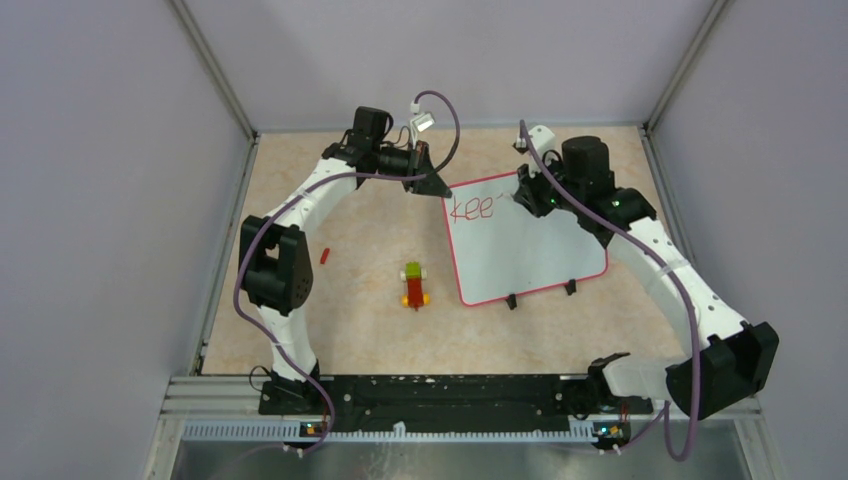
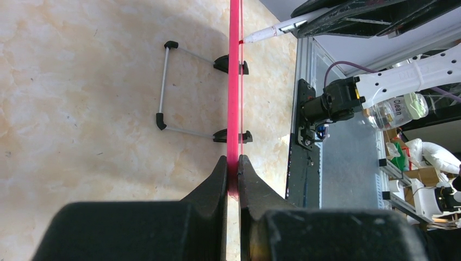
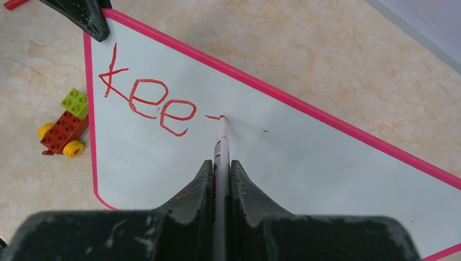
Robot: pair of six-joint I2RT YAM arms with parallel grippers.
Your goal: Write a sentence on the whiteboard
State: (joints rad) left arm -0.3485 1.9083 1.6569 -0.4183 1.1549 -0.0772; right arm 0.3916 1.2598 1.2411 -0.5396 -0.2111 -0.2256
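Note:
The whiteboard (image 1: 530, 245), white with a red-pink rim, stands tilted on the table and bears the red letters "kee" (image 3: 147, 103) near its top left corner. My left gripper (image 1: 432, 185) is shut on that corner's rim; in the left wrist view the rim (image 2: 234, 81) runs edge-on between the fingers of that gripper (image 2: 234, 163). My right gripper (image 3: 220, 166) is shut on a white marker (image 3: 222, 144), whose tip touches the board at the end of a short red stroke right of the letters. The marker (image 2: 272, 31) also shows in the left wrist view.
A small toy car of red and green bricks (image 1: 414, 285) lies left of the board, and a red marker cap (image 1: 325, 255) lies further left. The board's wire stand with black clip feet (image 2: 163, 87) rests on the table. Grey walls enclose the table.

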